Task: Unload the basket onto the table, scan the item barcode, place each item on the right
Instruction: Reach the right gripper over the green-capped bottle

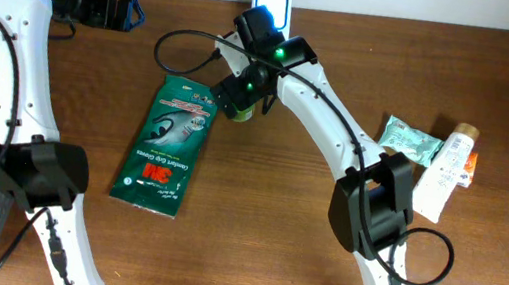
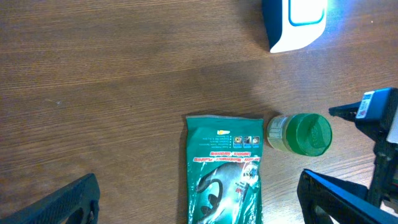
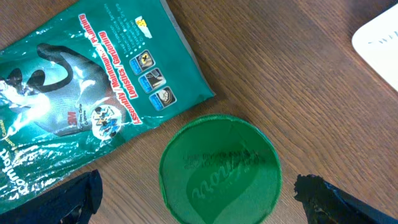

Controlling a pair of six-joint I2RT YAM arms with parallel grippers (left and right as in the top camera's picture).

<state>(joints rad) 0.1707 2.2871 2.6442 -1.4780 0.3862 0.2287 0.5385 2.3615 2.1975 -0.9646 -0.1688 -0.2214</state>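
Green-lidded jar (image 3: 217, 171) sits under the right tool (image 3: 199, 200); jaws wide.

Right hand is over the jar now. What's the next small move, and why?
Probably lower the right hand straight down around the jar and close on it. It is open astride the green-lidded jar, gripping nothing, and the glove pack lies close beside; a sideways swing could tip the jar.
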